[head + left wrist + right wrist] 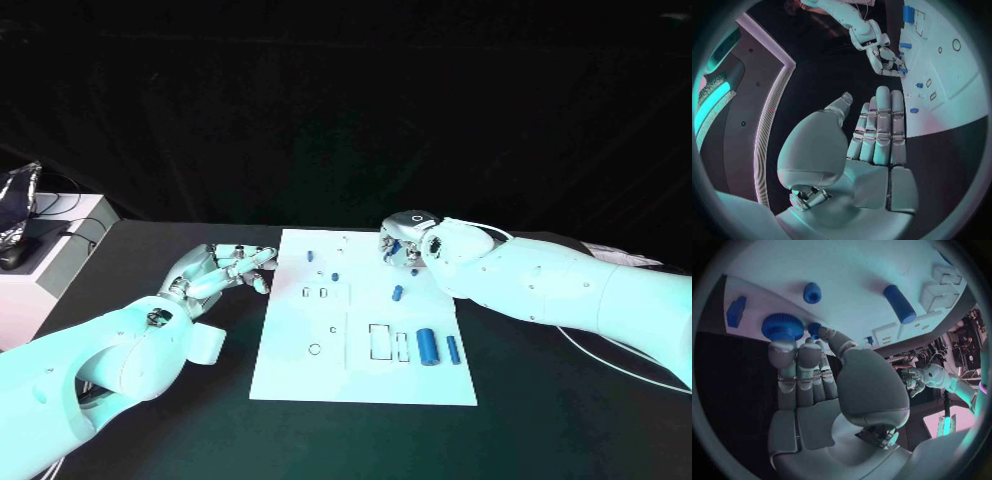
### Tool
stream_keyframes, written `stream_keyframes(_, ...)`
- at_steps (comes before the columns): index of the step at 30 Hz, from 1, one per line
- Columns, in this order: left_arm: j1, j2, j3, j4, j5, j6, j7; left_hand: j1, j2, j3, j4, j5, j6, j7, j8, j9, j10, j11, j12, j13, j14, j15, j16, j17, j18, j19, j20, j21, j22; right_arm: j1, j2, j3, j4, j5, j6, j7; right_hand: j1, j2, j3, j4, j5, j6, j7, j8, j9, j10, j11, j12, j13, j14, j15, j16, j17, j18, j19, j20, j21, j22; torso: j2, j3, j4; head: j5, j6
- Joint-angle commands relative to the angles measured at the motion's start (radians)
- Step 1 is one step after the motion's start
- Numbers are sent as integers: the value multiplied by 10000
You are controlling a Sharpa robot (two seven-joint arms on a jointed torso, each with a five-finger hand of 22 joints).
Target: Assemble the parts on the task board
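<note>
The white task board [361, 375] lies in the middle of the black table. My right hand [411, 245] rests on its far right part. In the right wrist view its thumb and a fingertip pinch a small blue part [815, 329], right beside a blue toothed knob [782, 326]. A blue round piece [812, 292] and a blue cylinder [899, 303] lie further out on the board. My left hand [224, 270] stays just left of the board with fingers [882, 125] stretched out and nothing in it. A thick blue cylinder [427, 348] and a thin one [451, 349] lie near the board's right edge.
A white box [65, 265] with dark gear and cables on it stands at the table's left edge. A pale cable [613, 365] trails over the table under my right arm. Small blue parts [335, 275] dot the board's far half.
</note>
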Motion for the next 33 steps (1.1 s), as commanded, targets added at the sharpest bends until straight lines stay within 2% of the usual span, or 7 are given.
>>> stream_keyframes(1,0,11,9,1,-27,111,16,-46,39,-79,3,-55,-59,-17,16,14,-52,0,44,15,-34,54,48,-7,44,-12,63,51,-8,-39,-8,-22,-38,-145,331,-58,-85,19,86,-51,61,42,-7,11,4,37,23,16,11,-13,-38,34,21,186,137,-2,-195,227,9,-11,30,-25,-3)
stream_keyframes(13,-2,21,9,-43,-17,127,0,-61,75,-109,20,-54,-60,-16,17,14,-63,4,45,15,-46,57,78,-56,50,-19,71,74,-46,-59,-28,-23,-146,-137,637,-113,-152,-101,16,14,62,-81,25,9,-3,-164,79,14,8,-15,1,-5,29,219,218,35,-554,472,33,-26,49,-59,-43)
stream_keyframes(22,-2,18,9,-50,-11,125,2,-86,102,-119,51,-52,-62,-18,15,13,-63,2,46,16,-46,58,88,-71,52,-19,73,81,-60,-68,-41,-23,-167,-107,949,-197,-123,-119,-22,165,146,-100,20,8,0,-32,48,13,8,-2,-20,-3,23,216,334,26,-791,700,37,-45,74,-110,-69)
stream_keyframes(26,-2,15,9,-46,-10,119,5,-86,102,-119,51,-52,-62,-18,15,13,-63,2,46,16,-46,58,88,-71,52,-19,73,81,-60,-69,-49,-23,-138,-77,849,-163,-30,4,123,139,165,-20,9,13,11,267,-28,11,10,-1,-75,0,27,184,370,-9,-770,813,44,-45,85,-117,-73)
stream_keyframes(33,-3,15,9,-52,-10,111,-2,-86,102,-119,51,-52,-62,-18,15,13,-63,2,46,16,-46,58,88,-71,52,-19,73,81,-60,-73,-129,-22,51,48,81,-72,227,460,517,-78,-26,447,-116,25,76,906,-232,15,21,10,-203,79,113,11,427,-130,-286,1229,39,-64,111,-129,-92)
